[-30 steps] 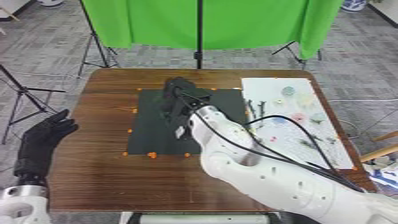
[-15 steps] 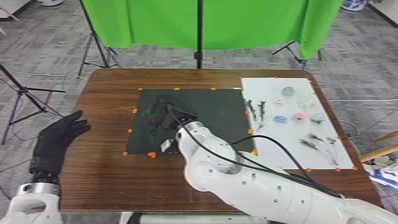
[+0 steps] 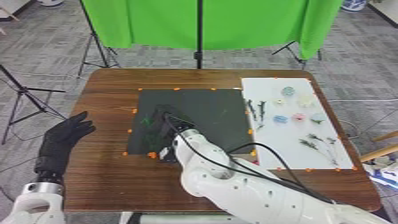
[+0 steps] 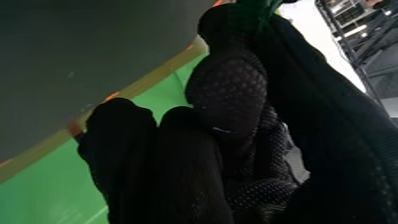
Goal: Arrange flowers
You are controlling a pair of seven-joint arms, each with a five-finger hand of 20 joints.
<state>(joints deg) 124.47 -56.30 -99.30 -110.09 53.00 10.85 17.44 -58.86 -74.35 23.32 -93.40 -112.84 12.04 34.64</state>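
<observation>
From the head view, I have my right hand (image 3: 165, 120) low over the left part of the black mat (image 3: 209, 110). Since the earlier frames it has come nearer to me and leftward from the mat's far part, the arm swinging with it. Thin green foliage (image 3: 147, 121) shows on the mat, just beside the hand on its left. My left hand (image 3: 67, 136) is at the table's (image 3: 98, 185) left edge, fingers loose and a little spread; it has drifted slightly inward.

On the white sheet (image 3: 275, 135) to the right, two dark sprigs (image 3: 251, 107) lie toward its left edge. To their right sit a pale green flower (image 3: 288, 91), a cream flower (image 3: 306, 101), a blue flower (image 3: 282, 119) and a pink flower (image 3: 298, 117), with loose sprigs (image 3: 309, 143) nearer me. These lie as they did in the last frame; the arm was covering some of the sheet before that.

From the right wrist view, my right hand (image 4: 226, 90) is closed to a pinch, thumb and finger meeting on a dark green stem (image 4: 258, 9). The other fingers are bunched beside it.
</observation>
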